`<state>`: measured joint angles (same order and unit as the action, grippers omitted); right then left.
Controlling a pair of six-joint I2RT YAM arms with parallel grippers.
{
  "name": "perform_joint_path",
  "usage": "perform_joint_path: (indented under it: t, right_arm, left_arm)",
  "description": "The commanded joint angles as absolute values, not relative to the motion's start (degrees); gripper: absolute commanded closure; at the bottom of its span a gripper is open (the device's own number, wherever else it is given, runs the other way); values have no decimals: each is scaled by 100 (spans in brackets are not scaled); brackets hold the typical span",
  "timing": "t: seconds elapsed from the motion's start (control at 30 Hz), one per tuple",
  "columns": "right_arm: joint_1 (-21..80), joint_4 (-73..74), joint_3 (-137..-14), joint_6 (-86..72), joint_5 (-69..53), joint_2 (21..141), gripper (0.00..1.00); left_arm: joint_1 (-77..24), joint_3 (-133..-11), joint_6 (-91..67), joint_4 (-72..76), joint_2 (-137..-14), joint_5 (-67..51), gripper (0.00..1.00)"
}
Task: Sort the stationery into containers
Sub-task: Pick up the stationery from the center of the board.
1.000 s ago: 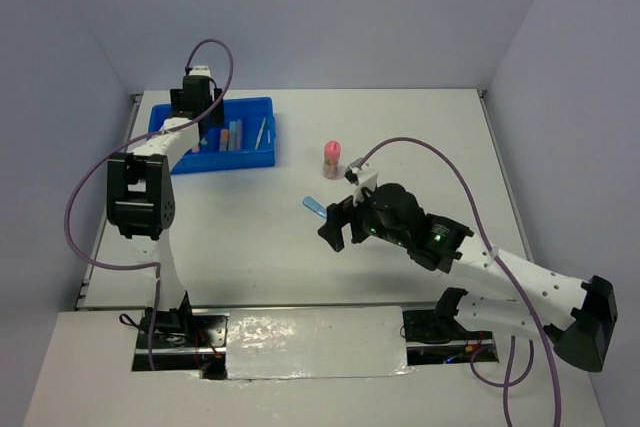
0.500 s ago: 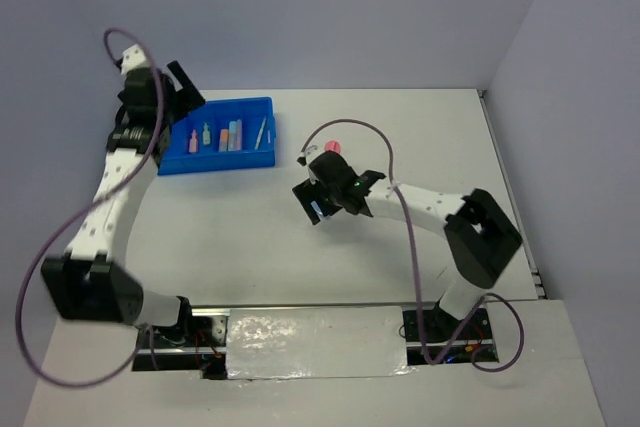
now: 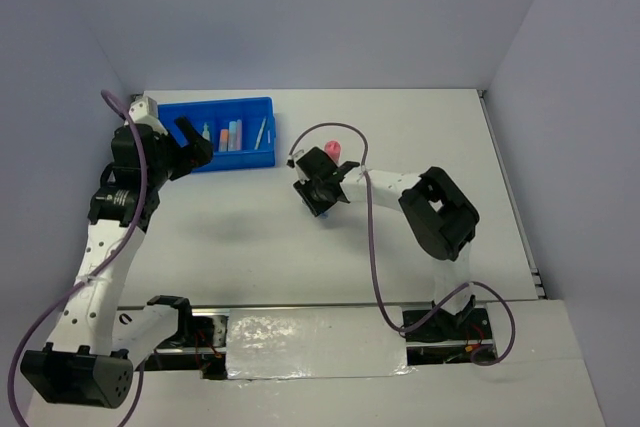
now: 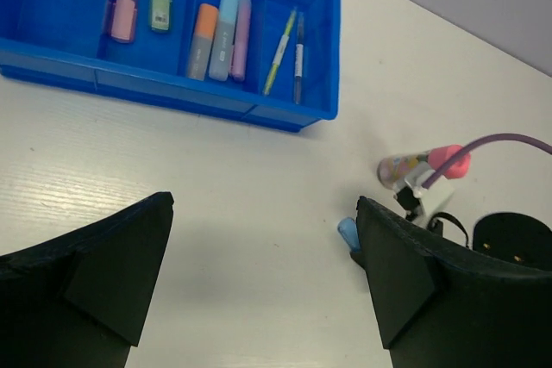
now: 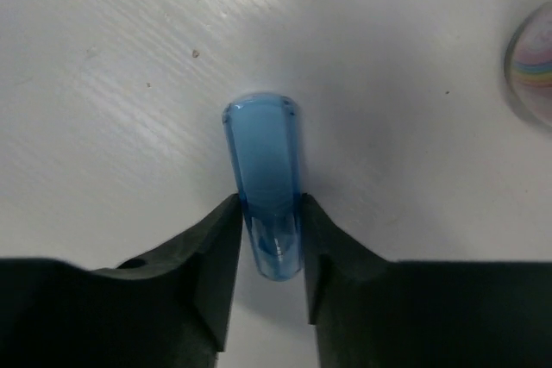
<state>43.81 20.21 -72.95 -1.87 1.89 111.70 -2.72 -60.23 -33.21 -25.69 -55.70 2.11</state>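
My right gripper (image 5: 269,213) has just closed from wide apart onto the blue marker (image 5: 261,148). Its jaws now press both sides as the marker lies on the tabletop (image 5: 388,170), near the pink-capped tube (image 4: 423,165). My left gripper (image 4: 263,204) has swung back from the blue tray (image 4: 293,118), spread wide and empty. I judge the marker ready to lift toward the tray.

A robot lab: plain lavender wall panels (image 3: 330,17) enclose a white table (image 3: 430,137) from nine to three o'clock, purple cables (image 3: 371,242) at six
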Motion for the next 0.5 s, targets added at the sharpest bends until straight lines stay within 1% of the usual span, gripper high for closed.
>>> perform_joint_path:
  t: [0.0, 0.03, 0.07, 0.1, 0.13, 0.17, 0.27, 0.3, 0.33, 0.37, 0.43, 0.47]
  right_arm:
    - [4351, 2180, -7295, -386, 26, 11329, 65]
    - [4377, 2154, -7243, -404, -52, 11303, 75]
    - [4403, 2136, -7129, -465, -157, 11268, 82]
    - [4429, 2057, -7058, -501, -167, 11128, 100]
    - [4473, 1996, -6884, -614, -193, 11023, 100]
    - [4491, 1812, -6795, -676, -289, 10734, 100]
    - [4491, 1365, -6382, -1001, -737, 9925, 100]
    - [4491, 1258, -6294, -1106, -817, 9688, 100]
    - [4491, 1161, -6215, -1368, -852, 9477, 100]
    - [4491, 925, -6066, -1519, -905, 9040, 100]
    - [4500, 661, -5829, -1966, -1010, 8459, 100]
    - [4500, 355, -5749, -2108, -1115, 8298, 100]
  left_arm:
    - [-281, -6346, -3076, -2681, -5414, -228, 1]
    - [-281, -6320, -3094, -2689, -5388, -289, 1]
    - [-281, -6285, -3129, -2672, -5370, -368, 1]
    - [-281, -6232, -3251, -2594, -5344, -648, 1]
    - [-281, -6066, -3339, -2514, -5300, -859, 1]
    - [-299, -5951, -3531, -2253, -5265, -1366, 1]
    - [-473, -5407, -4103, -1742, -5124, -1993, 1]
    - [-605, -5118, -4279, -1296, -5063, -2274, 1]
    - [-754, -4985, -4437, -1101, -5036, -2302, 1]
    - [-1165, -4879, -4752, -925, -5027, -2268, 1]
    - [-1659, -4746, -5017, -659, -5123, -1874, 1]
    - [-2096, -4763, -5079, -677, -5185, -1672, 1]
